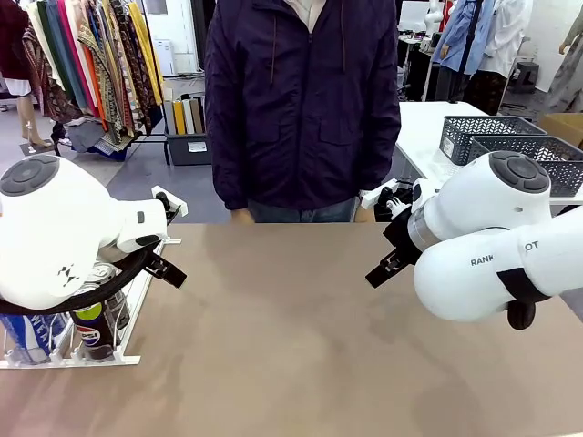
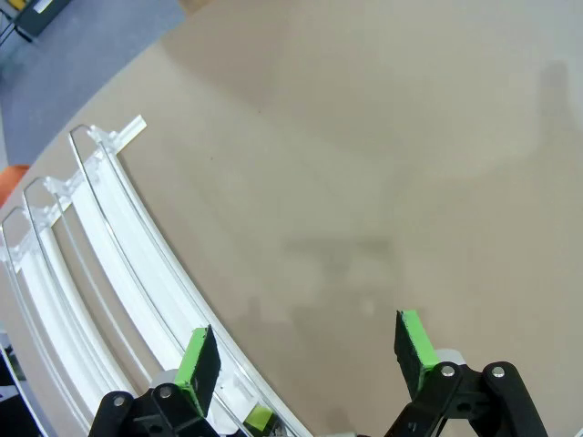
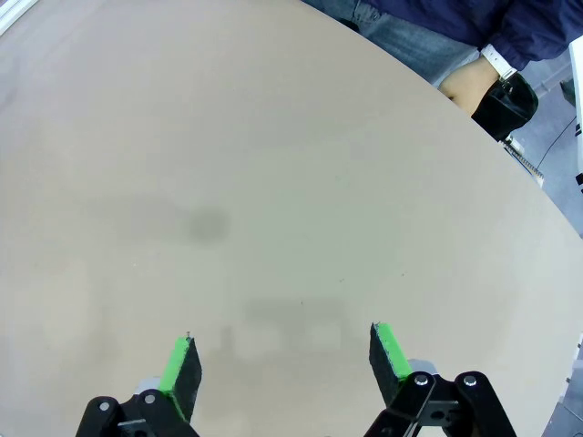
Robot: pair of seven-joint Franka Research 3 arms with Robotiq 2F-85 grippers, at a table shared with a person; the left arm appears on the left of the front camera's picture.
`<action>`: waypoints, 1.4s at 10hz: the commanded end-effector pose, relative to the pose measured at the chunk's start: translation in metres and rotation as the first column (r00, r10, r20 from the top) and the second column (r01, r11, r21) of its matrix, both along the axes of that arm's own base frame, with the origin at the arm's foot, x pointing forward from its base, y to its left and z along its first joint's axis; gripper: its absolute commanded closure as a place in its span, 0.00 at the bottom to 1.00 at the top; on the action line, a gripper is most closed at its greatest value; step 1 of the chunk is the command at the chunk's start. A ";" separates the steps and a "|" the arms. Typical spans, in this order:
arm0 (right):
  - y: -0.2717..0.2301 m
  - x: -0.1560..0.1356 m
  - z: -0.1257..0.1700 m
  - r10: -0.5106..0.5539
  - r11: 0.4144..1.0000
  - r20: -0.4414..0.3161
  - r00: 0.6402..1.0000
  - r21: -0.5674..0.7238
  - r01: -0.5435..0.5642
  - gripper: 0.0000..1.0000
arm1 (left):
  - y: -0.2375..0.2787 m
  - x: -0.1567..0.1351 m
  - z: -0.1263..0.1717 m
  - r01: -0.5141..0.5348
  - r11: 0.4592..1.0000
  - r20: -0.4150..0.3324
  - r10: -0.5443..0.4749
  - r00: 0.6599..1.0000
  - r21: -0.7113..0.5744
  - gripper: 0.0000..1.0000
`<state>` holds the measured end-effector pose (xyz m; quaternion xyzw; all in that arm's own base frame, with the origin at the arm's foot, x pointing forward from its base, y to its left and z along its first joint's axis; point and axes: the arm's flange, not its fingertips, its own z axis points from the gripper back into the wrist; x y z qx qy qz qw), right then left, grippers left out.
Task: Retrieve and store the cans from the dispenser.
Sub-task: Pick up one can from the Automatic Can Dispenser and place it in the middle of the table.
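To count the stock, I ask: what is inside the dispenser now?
Inside the dispenser stand a Pepsi can and a blue can; the left arm partly covers a second dark can behind the Pepsi.

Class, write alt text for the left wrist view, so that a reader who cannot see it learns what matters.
The left arm's black two-finger gripper, its green pads wide apart and holding nothing, hovers over a tan tabletop. A flat white rack of long parallel rails curves along the picture's left, with one pad overlapping its outermost rail.
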<state>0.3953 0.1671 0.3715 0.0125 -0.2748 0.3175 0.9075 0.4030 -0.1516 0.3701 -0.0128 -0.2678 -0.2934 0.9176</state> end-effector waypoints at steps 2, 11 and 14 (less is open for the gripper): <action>0.000 0.000 0.000 0.000 1.000 0.000 1.000 0.000 0.000 0.00 | 0.000 0.000 0.000 0.001 1.000 0.001 -0.001 1.000 0.000 0.00; -0.173 -0.101 0.187 0.229 0.655 -0.315 0.921 0.750 0.094 0.00 | 0.155 -0.060 0.200 0.201 0.573 -0.152 -0.509 0.847 -0.794 0.00; -0.333 -0.140 0.152 -0.150 0.119 -0.339 0.929 0.926 0.357 0.00 | 0.320 -0.075 0.163 -0.120 0.293 -0.166 -0.135 0.977 -0.949 0.00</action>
